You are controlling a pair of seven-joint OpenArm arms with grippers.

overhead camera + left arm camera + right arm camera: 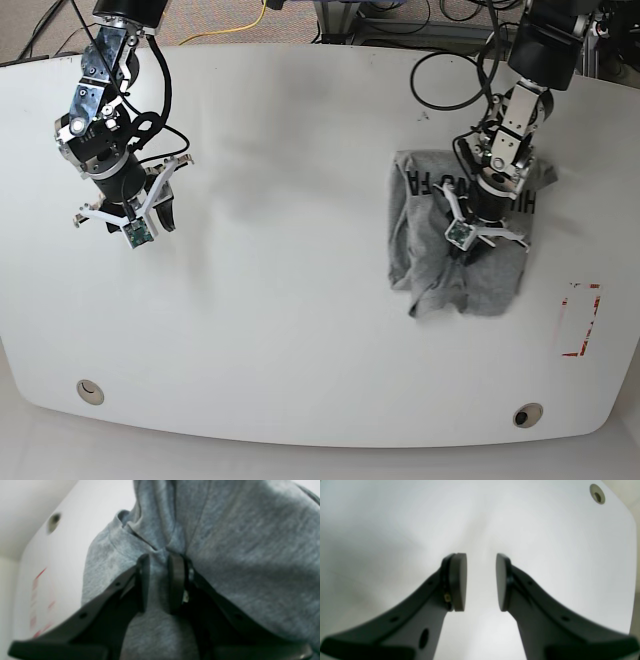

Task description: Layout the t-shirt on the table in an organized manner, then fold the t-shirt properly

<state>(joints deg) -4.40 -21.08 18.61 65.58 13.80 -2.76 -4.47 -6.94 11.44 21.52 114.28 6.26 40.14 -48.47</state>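
Observation:
The heather-grey t-shirt (pixel 455 245) is being moved, crumpled, by my left gripper over the right side of the white table (pixel 300 300), with dark lettering showing near its top edge. My left gripper (pixel 468 256) is down in the middle of the t-shirt. In the left wrist view its fingers (pixel 176 580) are shut on a raised fold of the t-shirt (pixel 237 542). My right gripper (pixel 138 222) hangs over the table's left side, far from the shirt. In the right wrist view the right gripper (pixel 481 582) is mostly closed, with only bare table (pixel 545 542) between its pads.
A red dashed rectangle (pixel 580 320) marks the table right of the shirt, near the edge. Round grommet holes sit at the front left (pixel 90 390) and front right (pixel 527 413). Cables trail over the table's far edge behind the arm on the right.

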